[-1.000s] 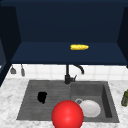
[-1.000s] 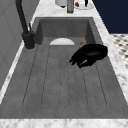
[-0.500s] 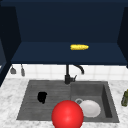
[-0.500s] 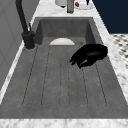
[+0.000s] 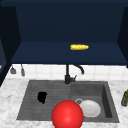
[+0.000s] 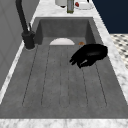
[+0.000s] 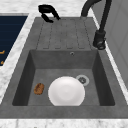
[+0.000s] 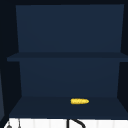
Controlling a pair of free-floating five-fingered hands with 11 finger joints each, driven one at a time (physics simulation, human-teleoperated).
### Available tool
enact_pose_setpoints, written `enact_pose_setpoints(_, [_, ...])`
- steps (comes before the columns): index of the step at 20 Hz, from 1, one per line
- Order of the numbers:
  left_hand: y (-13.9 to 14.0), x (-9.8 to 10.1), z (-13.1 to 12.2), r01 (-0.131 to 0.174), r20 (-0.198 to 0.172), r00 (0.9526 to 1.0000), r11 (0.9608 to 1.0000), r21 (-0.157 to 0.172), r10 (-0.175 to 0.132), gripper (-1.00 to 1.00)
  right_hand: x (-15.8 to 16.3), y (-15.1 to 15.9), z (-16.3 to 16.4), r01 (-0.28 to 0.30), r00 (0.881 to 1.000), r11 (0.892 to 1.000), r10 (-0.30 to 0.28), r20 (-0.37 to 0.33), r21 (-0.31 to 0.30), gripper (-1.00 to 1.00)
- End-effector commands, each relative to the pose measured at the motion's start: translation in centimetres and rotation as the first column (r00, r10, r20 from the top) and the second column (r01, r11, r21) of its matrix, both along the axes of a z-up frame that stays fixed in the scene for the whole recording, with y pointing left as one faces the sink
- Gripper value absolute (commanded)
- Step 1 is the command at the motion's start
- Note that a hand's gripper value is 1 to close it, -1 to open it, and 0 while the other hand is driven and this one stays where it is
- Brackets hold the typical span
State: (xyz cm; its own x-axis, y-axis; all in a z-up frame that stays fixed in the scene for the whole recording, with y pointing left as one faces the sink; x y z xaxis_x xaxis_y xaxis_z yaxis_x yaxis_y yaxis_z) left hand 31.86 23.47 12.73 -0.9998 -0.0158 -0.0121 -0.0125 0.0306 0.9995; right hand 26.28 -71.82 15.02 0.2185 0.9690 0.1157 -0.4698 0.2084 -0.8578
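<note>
Hovering my left hand (image 5: 42,97) over sink's ribbed drainboard (image 6: 62,80), near its front edge; fingers loosely curled, holding nothing. Nearest thing: white plate (image 7: 66,91) in basin (image 7: 100,75), well apart.

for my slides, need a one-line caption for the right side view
White plate and a small brown item in the sink basin, black hand over the far drainboard, faucet at right.

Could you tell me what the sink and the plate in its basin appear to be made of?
The sink looks like matte grey stone or composite, going by its mottled, unshiny surface. The plate looks like white glazed ceramic, smooth and evenly pale, though plastic cannot be ruled out.
</note>
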Motion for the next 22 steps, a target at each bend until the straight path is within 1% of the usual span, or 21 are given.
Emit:
enact_pose_setpoints(1, [0.0, 0.0, 0.0, 0.0, 0.0, 1.0, 1.0, 0.0, 0.0, 0.0, 0.6, 1.3, -0.1, 0.014, 0.998, 0.994, -0.022, -0.066, -0.107, -1.0])
enact_pose_setpoints(3, [0.0, 0.0, 0.0, 0.0, 0.0, 1.0, 1.0, 0.0, 0.0, 0.0, 0.6, 2.2, -0.2, 0.022, 0.998, 0.986, -0.031, -0.051, -0.168, -1.0])
enact_pose_setpoints(6, [0.0, 0.0, 0.0, 0.0, 0.0, 1.0, 1.0, 0.0, 0.0, 0.0, 0.6, 3.4, -0.5, 0.04, 0.997, 0.972, -0.055, -0.06, -0.231, -1.0])
enact_pose_setpoints(10, [0.0, 0.0, 0.0, 0.0, 0.0, 1.0, 1.0, 0.0, 0.0, 0.0, 0.9, 5.1, -1.6, 0.057, 0.992, 0.957, -0.085, -0.089, -0.284, -1.0])
enact_pose_setpoints(12, [0.0, 0.0, 0.0, 0.0, 0.0, 1.0, 1.0, 0.0, 0.0, 0.0, 1.4, 5.9, -2.1, 0.059, 0.989, 0.953, -0.097, -0.113, -0.298, -1.0])
enact_pose_setpoints(14, [0.0, 0.0, 0.0, 0.0, 0.0, 1.0, 1.0, 0.0, 0.0, 0.0, 2.1, 6.3, -2.6, 0.054, 0.984, 0.951, -0.102, -0.143, -0.303, -1.0])
enact_pose_setpoints(17, [0.0, 0.0, 0.0, 0.0, 0.0, 1.0, 1.0, 0.0, 0.0, 0.0, 2.9, 6.3, -3.7, 0.04, 0.976, 0.953, -0.101, -0.191, -0.3, -1.0])
enact_pose_setpoints(18, [0.0, 0.0, 0.0, 0.0, 0.0, 1.0, 1.0, 0.0, 0.0, 0.0, 3.3, 6.1, -4.0, 0.035, 0.972, 0.956, -0.1, -0.211, -0.292, -1.0])
enact_pose_setpoints(20, [0.0, 0.0, 0.0, 0.0, 0.0, 1.0, 1.0, 0.0, 0.0, 0.0, 3.9, 5.3, -4.8, 0.016, 0.965, 0.967, -0.082, -0.249, -0.255, -1.0])
enact_pose_setpoints(22, [0.0, 0.0, 0.0, 0.0, 0.0, 1.0, 1.0, 0.0, 0.0, 0.0, 4.7, 4.7, -5.1, 0.013, 0.967, 0.968, -0.076, -0.242, -0.252, -1.0])
